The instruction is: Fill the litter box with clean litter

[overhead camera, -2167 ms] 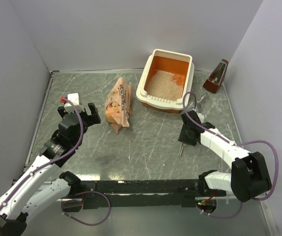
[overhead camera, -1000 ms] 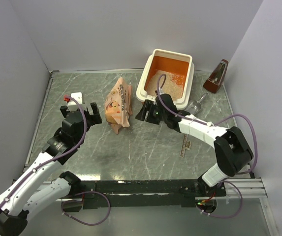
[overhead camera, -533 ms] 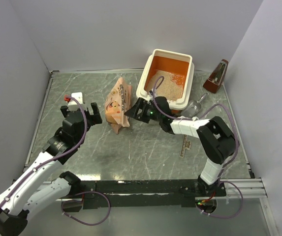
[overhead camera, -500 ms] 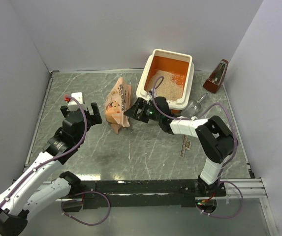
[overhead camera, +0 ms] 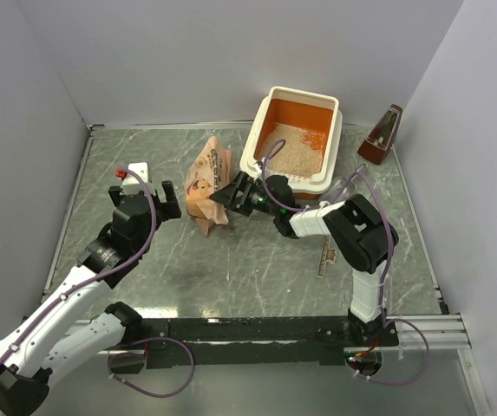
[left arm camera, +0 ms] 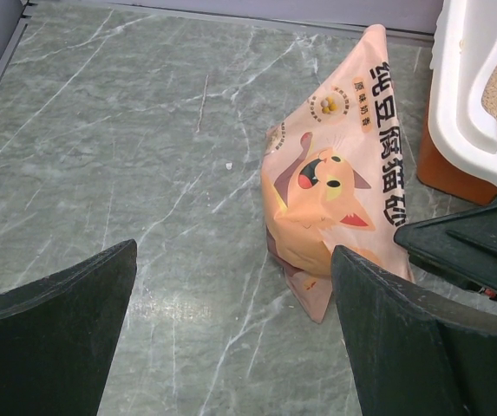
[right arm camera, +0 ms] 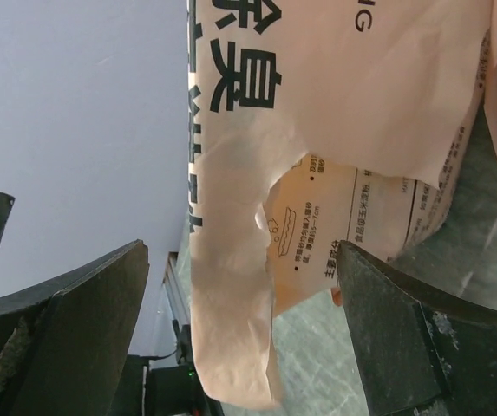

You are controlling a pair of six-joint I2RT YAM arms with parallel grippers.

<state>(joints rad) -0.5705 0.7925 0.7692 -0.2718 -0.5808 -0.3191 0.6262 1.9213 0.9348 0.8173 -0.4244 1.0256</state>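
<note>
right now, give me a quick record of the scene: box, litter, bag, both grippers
box: far right part of the table, orange inside
litter: covers part of the box floor, orange bare at the far end
bag: on the table, left of the box
left gripper: open, facing the bag, apart from it
right gripper: open, bag's edge between its fingers, not closed on it
</note>
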